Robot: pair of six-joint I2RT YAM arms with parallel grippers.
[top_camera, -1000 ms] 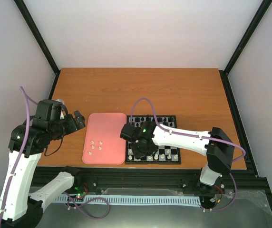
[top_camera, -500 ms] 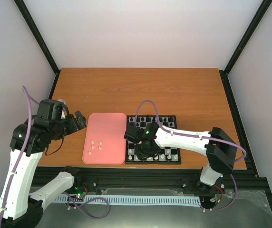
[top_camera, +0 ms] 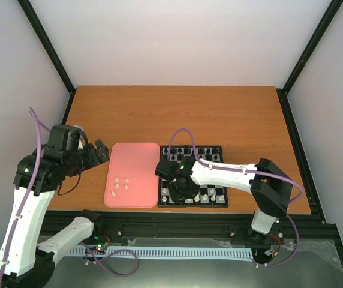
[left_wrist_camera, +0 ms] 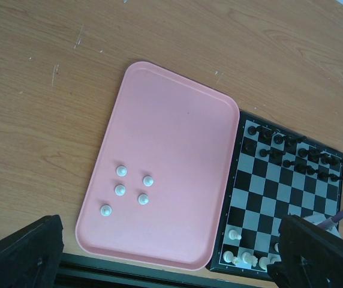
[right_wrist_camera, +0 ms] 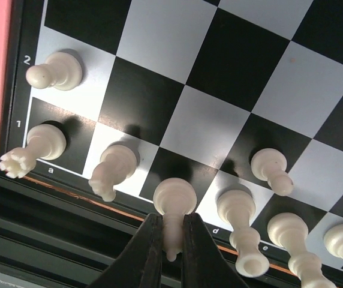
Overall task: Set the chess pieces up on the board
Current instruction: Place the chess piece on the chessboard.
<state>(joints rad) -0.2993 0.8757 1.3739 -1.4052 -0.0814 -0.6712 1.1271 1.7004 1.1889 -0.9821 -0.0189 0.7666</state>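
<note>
Slim cream-white chess piece (right_wrist_camera: 173, 197) at the near-row black square, third from the tray-side corner of the black-and-silver checked board (right_wrist_camera: 219, 120). We cannot tell whether its base touches. Right hand (right_wrist_camera: 171, 223) is clamped on its top. Other white pieces (right_wrist_camera: 237, 207) line that row and black pieces (left_wrist_camera: 291, 153) fill the far rows. Five white pawns (left_wrist_camera: 120, 190) stand on the pink rounded tray (left_wrist_camera: 171, 126) beside the board. Left hand (top_camera: 98, 150) is over the brown wooden counter (top_camera: 219, 114), fingers wide apart, empty.
</note>
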